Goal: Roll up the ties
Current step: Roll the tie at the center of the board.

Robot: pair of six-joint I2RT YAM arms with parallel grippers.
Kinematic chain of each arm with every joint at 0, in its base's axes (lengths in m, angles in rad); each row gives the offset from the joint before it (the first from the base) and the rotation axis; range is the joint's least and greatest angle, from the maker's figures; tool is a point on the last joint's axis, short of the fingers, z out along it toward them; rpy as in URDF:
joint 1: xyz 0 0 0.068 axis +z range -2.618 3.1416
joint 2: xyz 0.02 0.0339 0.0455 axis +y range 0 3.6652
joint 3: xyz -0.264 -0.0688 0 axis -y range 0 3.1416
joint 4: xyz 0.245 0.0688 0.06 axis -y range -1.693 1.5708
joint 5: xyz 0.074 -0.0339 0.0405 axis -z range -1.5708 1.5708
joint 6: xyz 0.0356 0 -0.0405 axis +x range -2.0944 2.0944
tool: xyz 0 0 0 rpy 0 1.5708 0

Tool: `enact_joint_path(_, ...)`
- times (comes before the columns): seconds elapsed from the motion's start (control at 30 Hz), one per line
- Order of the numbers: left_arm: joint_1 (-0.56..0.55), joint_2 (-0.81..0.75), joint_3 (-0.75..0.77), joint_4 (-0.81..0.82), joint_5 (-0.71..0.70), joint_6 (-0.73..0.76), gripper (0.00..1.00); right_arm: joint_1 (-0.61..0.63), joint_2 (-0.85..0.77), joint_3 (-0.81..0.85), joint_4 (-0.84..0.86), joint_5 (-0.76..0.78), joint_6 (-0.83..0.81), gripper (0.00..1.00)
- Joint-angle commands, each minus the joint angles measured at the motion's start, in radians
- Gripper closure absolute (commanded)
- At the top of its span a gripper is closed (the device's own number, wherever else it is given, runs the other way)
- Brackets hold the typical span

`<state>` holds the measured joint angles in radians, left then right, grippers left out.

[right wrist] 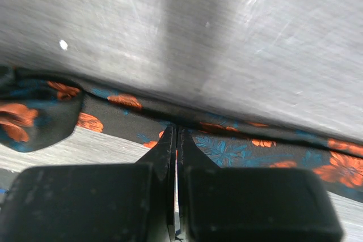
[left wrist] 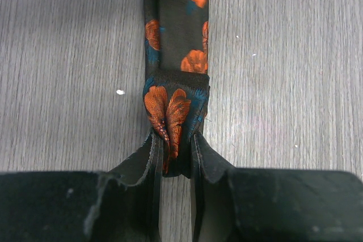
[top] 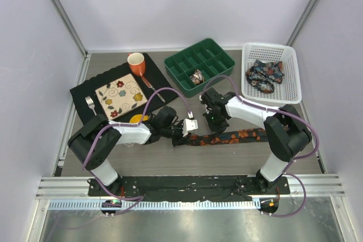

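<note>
1. Table (top: 170, 160): the work surface. All the action is just near of centre.
2. Placemat (top: 153, 72) at 10 o'clock: a place setting, not part of this job.
3. White basket (top: 271, 51) at 2 o'clock: holds bundled ties (top: 264, 75), which look like the unrolled queue.
4. Green tray (top: 176, 63) at 12 o'clock: one rolled tie (top: 197, 76) sits in a compartment, so this is likely the drop-off.
5. Flat tie (top: 238, 136): lies on the table running 9 to 3 o'clock. It's laid out straight, presumably so the roll tracks true.
6. Left gripper (left wrist: 173, 148): at the strip's 9 o'clock end, pinching the end where it's folded back on itself. I read this as the first turn of the roll.
7. Right gripper (right wrist: 174, 134): fingers pressed together, tips at the strip's long edge, just toward 3 o'clock of the fold. Can't tell if any fabric is caught. Probably there to pin the strip.
</note>
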<state>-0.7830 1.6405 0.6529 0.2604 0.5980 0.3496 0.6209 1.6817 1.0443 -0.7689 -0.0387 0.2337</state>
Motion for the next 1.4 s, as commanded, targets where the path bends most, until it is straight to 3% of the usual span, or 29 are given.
enact_joint_path(0.0, 0.005, 0.022, 0.007, -0.076, -0.015, 0.022, 0.94, -0.010, -0.054, 0.082, -0.021, 0.100, -0.020, 0.99)
enact_joint_path(0.3, 0.010, 0.007, 0.013, -0.056, -0.021, -0.014, 0.94, -0.013, -0.008, -0.016, 0.034, 0.051, -0.011, 0.99)
enact_joint_path(0.63, 0.019, -0.048, 0.013, -0.009, 0.006, -0.054, 0.94, -0.012, 0.026, -0.055, 0.043, 0.114, 0.004, 0.99)
enact_joint_path(0.67, 0.018, -0.047, 0.019, -0.021, 0.002, -0.051, 0.94, -0.012, 0.029, -0.053, 0.042, 0.123, 0.007, 0.98)
enact_joint_path(0.83, 0.016, -0.015, 0.019, -0.041, -0.050, -0.015, 0.95, -0.013, -0.031, 0.029, 0.003, 0.091, 0.050, 0.68)
enact_joint_path(1.07, -0.027, 0.004, 0.010, -0.075, -0.135, 0.037, 0.95, -0.027, -0.119, 0.112, 0.006, -0.113, 0.168, 0.66)
enact_joint_path(1.2, -0.041, 0.004, 0.005, -0.085, -0.173, 0.048, 0.95, -0.027, -0.131, 0.056, 0.133, -0.297, 0.292, 0.66)
enact_joint_path(1.27, -0.044, 0.002, 0.004, -0.090, -0.178, 0.051, 0.95, -0.027, -0.132, -0.007, 0.192, -0.372, 0.375, 0.60)
enact_joint_path(1.37, -0.045, -0.002, 0.002, -0.096, -0.184, 0.054, 0.95, -0.026, -0.134, -0.052, 0.261, -0.380, 0.414, 0.56)
